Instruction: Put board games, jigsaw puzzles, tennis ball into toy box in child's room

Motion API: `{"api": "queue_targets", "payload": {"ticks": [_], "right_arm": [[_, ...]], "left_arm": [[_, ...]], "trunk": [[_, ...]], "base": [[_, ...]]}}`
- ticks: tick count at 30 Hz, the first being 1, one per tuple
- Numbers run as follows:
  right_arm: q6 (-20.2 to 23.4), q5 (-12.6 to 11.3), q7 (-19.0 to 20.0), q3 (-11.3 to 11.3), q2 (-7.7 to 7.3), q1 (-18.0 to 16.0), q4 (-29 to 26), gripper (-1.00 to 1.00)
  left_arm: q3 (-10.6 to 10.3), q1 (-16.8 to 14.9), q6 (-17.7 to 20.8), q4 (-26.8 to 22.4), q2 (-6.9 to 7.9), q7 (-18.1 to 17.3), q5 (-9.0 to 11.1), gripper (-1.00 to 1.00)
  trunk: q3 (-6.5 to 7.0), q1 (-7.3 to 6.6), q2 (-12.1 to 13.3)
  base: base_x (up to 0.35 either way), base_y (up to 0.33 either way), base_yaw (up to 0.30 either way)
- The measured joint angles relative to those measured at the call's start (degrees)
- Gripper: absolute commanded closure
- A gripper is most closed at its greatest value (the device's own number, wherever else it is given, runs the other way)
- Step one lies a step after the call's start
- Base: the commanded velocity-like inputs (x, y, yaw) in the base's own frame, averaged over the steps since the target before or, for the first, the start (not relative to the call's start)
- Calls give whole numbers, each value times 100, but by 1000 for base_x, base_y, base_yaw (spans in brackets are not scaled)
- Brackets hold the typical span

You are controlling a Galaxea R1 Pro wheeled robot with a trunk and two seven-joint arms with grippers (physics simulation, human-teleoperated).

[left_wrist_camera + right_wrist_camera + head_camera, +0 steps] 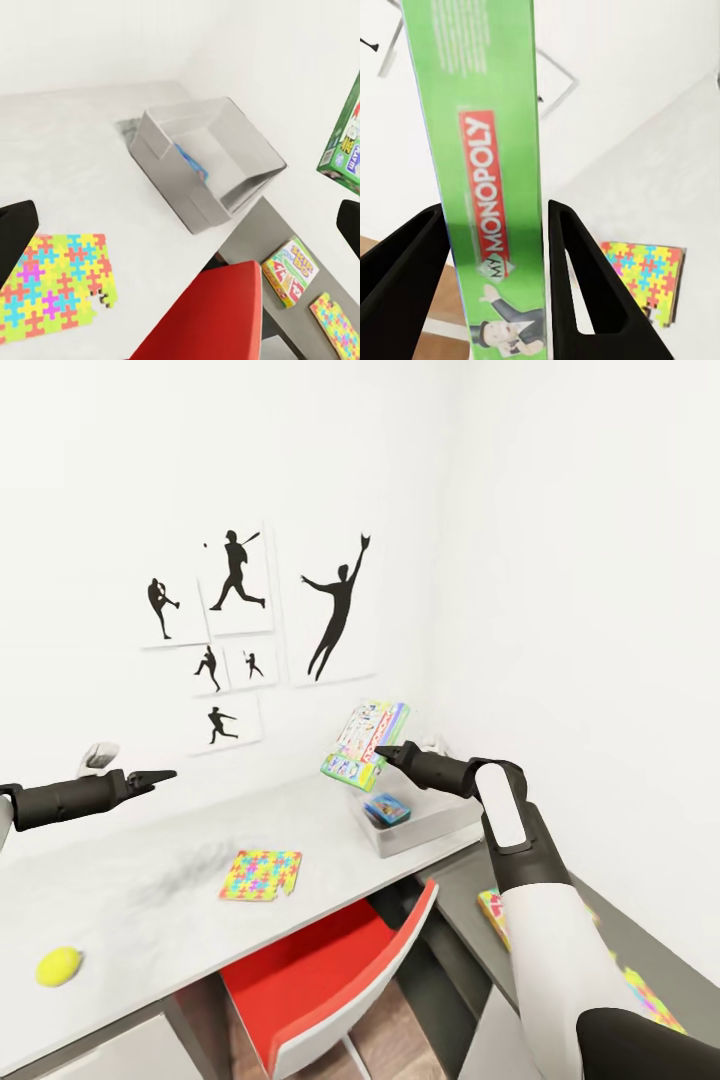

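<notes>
Where "MY MONOPOLY" reads, green board game [491, 180] in clamped right end effector [495, 285] (left's grip unclear).

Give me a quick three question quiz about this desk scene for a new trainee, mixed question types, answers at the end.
1. True or false: the right gripper holds the green board game above the toy box.
2. What already lies in the toy box? A) blue board game B) tennis ball C) jigsaw puzzle
3. Fill in: the tennis ball rests on the ___.

Key: 1 true; 2 A; 3 table
</notes>
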Motion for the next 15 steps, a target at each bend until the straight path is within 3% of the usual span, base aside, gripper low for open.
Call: {"api": "queue_targets", "payload": {"ticks": [8,15], "right_arm": [[0,10,2,-3,0,0,-2,100],[-4,26,1,-4,-2,10,-4,100]], "left_arm": [[9,-1,0,2,1,1,0,-100],[9,-2,0,3,3,-2,-1,-100]], "trunk": [[0,-1,0],[25,0,1]], "base": [[238,58,42],[212,29,-149]]}}
